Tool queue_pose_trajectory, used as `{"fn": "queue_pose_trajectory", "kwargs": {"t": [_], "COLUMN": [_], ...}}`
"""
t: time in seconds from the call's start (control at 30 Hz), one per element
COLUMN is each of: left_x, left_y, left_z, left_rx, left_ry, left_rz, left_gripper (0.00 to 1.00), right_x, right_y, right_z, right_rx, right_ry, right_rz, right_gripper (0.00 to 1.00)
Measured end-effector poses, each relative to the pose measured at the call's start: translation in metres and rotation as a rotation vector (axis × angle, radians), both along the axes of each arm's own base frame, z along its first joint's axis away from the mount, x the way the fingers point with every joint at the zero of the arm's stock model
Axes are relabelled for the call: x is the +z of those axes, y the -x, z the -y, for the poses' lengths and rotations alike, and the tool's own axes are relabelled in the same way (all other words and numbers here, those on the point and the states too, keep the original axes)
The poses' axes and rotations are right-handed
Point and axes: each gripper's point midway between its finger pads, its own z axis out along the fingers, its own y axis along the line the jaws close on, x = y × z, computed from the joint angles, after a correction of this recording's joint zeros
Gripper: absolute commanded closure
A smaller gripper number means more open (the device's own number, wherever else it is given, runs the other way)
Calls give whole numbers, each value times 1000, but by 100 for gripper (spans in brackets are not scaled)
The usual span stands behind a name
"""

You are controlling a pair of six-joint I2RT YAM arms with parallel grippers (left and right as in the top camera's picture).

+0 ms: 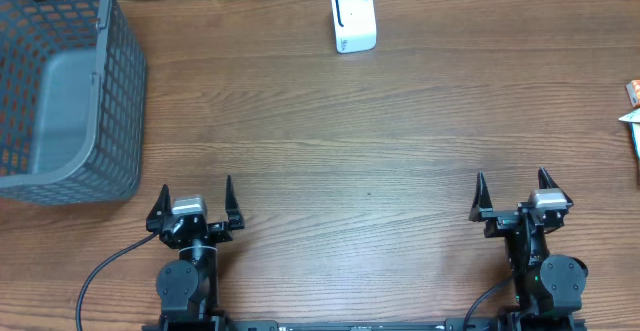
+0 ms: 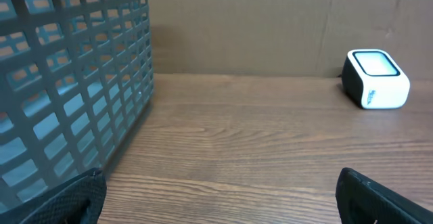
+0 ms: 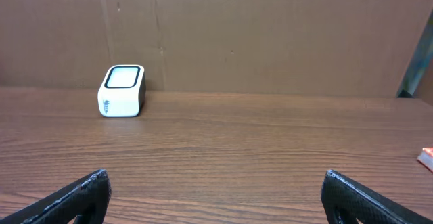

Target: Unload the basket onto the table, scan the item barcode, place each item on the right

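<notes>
Both arms sit at the near edge of the table (image 1: 330,141), nothing held. Left gripper (image 1: 196,193) has its jaws spread wide, and so does the right gripper (image 1: 511,183). Both wrist views show only bare wood between the tips.

Scanner (image 1: 353,18): small white box with a dark-framed window, standing at the far edge near centre, well apart from both grippers. The window looks tilted up and toward the arms.

Item to scan: my best guess is the orange-and-white packet (image 1: 633,93), cut off at the right edge of the overhead view. The right wrist view catches only a corner of that packet (image 3: 425,158). Can't tell what it is or where its barcode sits. Grey mesh basket (image 1: 122,91) is far left; no item shows in it from above.

Risks as I see them:
- The item is mostly out of frame, so the right arm reaches far sideways with a poor view. A bad pinch on a flat packet means a slip, or dragging it off the table edge.
- Barcode side is unknown. If it faces down or the jaws cover it, there's no read.
- A thin packet may flop in the grip, so the code curls and there's no read.
- The scanner looks light and free-standing. A low pass could tip it or shove it into the cardboard backdrop (image 3: 270,34).
- The left arm is near the basket, and a wide swing could clip its wall.
</notes>
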Motion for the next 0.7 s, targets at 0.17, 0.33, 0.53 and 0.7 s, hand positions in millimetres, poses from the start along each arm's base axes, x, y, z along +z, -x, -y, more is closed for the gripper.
{"fn": "queue_pose_trajectory", "kwargs": {"t": [0.17, 0.33, 0.53, 0.7], "left_x": [0, 0, 0, 0], "left_y": [0, 0, 1, 1], "left_z": [0, -2, -4, -4], "left_rx": [-1, 11, 27, 29], "left_ry": [-19, 7, 32, 32], "left_rz": [-3, 2, 6, 6], "left_gripper": [0, 0, 0, 0], "right_x": [0, 0, 0, 0], "right_y": [0, 0, 0, 0], "right_z": [0, 0, 0, 0], "right_rx": [0, 0, 0, 0], "right_ry": [1, 1, 1, 0], "right_rz": [0, 0, 0, 0], "right_gripper": [0, 0, 0, 0]}}
